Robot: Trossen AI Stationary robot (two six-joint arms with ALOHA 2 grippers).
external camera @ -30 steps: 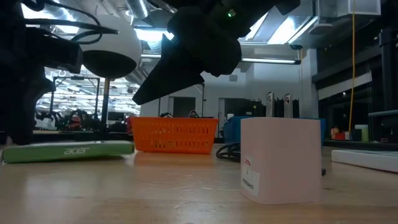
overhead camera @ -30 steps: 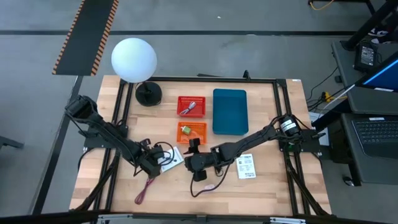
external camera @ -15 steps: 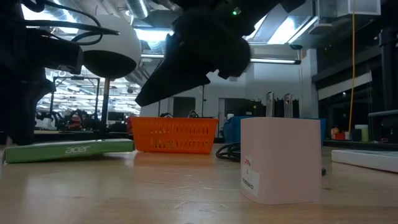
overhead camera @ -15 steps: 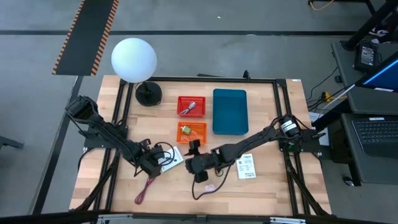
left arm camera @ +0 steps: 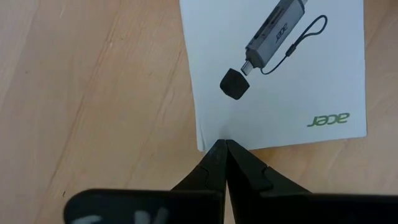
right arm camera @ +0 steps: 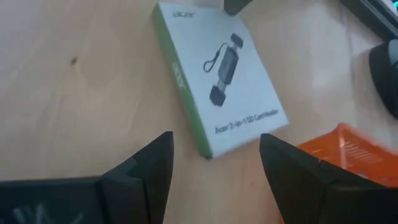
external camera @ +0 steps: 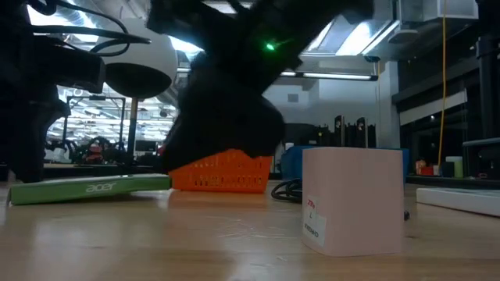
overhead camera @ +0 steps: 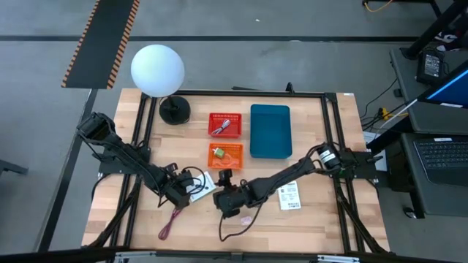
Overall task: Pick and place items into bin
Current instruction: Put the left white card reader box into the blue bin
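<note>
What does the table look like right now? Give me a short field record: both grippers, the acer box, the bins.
left gripper: shut, empty, tips at the edge of the white acer box
right gripper: open, holding nothing, low over the table, facing the acer box
acer box: flat on the wood, between the two grippers, not gripped
orange basket: just beyond the right gripper
red basket: behind the orange one, holds small items
blue bin: right of the baskets
second white packet: on the table by the right arm
dark-red cord: loose on the table, near edge

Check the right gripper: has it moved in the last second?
Yes. In the low view the right gripper has come down nearer the table, judged against the orange basket.
</note>
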